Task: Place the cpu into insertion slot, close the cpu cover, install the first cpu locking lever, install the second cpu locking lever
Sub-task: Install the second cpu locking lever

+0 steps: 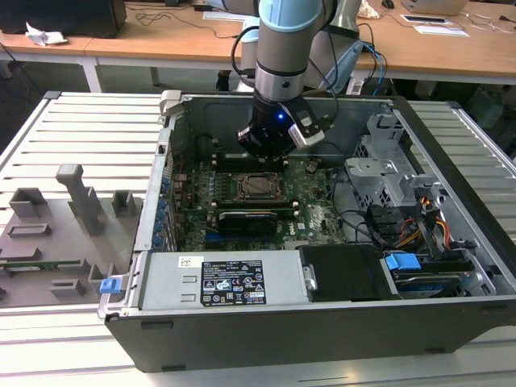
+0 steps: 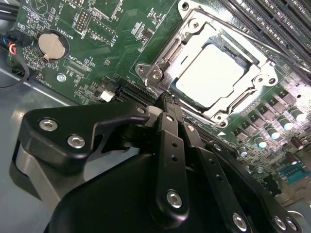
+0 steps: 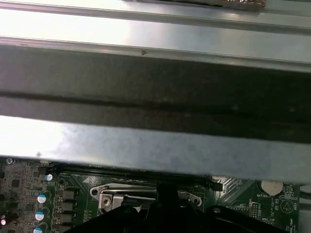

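One arm works inside an open computer case [image 1: 451, 161] lying on a slatted tabletop [image 1: 89, 129].

Exterior view: the gripper [image 1: 262, 157] hangs low over the motherboard [image 1: 314, 214], near the case's far wall and just beyond the insertion slot [image 1: 260, 186]. The slot sits mid-board with its metal frame lying flat. A long black card [image 1: 246, 219] lies on the near side of the slot; a metal drive cage [image 1: 387, 173] stands toward the exterior view's right. Above the slot the room is open; the far wall is close behind the gripper. A grey fixture tray [image 1: 56, 234] rests on the tabletop at the exterior view's left.

Second wrist view: the gripper's [image 2: 163, 99] black fingers [image 2: 167, 126] are drawn together to a narrow point with nothing between them. Their tip sits at the edge of the cpu cover [image 2: 262, 65]; contact cannot be confirmed. The cpu [image 2: 209, 75] lies seated in the slot, its pale top showing through the cover's window, cover down flat over it. A coin cell [image 2: 51, 45] sits well apart on the board.

First wrist view: a case wall [image 3: 155, 97] is close in front; below it a strip of the board and the cover's metal edge [image 3: 124, 196].
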You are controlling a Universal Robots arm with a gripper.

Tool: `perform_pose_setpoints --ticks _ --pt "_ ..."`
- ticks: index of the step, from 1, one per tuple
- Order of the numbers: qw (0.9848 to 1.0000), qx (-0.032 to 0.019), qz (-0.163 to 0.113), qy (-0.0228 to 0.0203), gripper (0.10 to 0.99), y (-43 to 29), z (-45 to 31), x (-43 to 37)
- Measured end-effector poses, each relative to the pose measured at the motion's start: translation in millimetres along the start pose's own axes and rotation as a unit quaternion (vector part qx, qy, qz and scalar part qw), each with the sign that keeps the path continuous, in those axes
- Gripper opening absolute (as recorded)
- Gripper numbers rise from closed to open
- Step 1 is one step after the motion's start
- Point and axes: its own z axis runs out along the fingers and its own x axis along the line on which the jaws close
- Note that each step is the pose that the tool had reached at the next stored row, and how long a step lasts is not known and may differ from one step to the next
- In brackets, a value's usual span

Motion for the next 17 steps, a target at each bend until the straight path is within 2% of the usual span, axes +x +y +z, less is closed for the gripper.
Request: perform_pose_setpoints --ticks 7,9,11,12,15,17 --pt "1.0 0.0001 0.0 -0.0001 0.106 -7.6 -0.5 0.6" --pt "1.0 0.0002 0.0 0.0 0.106 -7.8 -3.0 0.7" --pt "1.0 0.0002 0.0 0.0 0.106 -7.3 -10.1 0.6" --pt "1.0 0.0001 0.0 0.0 0.106 -6.6 -18.6 0.5" --pt "1.0 0.0002 0.0 0.0001 0.106 -5.9 -28.9 0.5" --pt "1.0 0.0001 0.0 0.0 0.106 -6.3 -30.5 0.4"
